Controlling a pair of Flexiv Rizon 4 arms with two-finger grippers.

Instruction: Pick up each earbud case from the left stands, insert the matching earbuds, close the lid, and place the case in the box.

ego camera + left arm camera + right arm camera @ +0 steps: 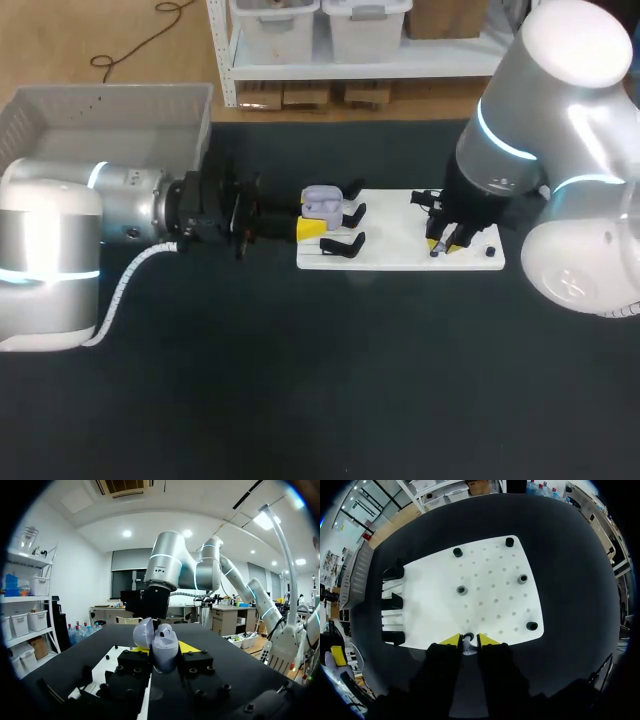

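Note:
A lavender earbud case (pixel 164 650) with its lid standing open sits between the yellow tips of my left gripper (pixel 163 652), which is shut on it. In the head view the case (pixel 322 203) is held over the left end of the white board (pixel 400 250), above the black stands (pixel 342 244). My right gripper (pixel 446 243) is down at the board's right part. Its tips press from both sides on a small pale earbud (pixel 468 646) sitting in a black holder at the board's near edge.
A grey box (pixel 100 110) stands at the table's far left. Several black pegs (pixel 522 578) stick up from the white board (pixel 485 575), and black stands (pixel 393 601) line its left end. Dark tabletop lies all around.

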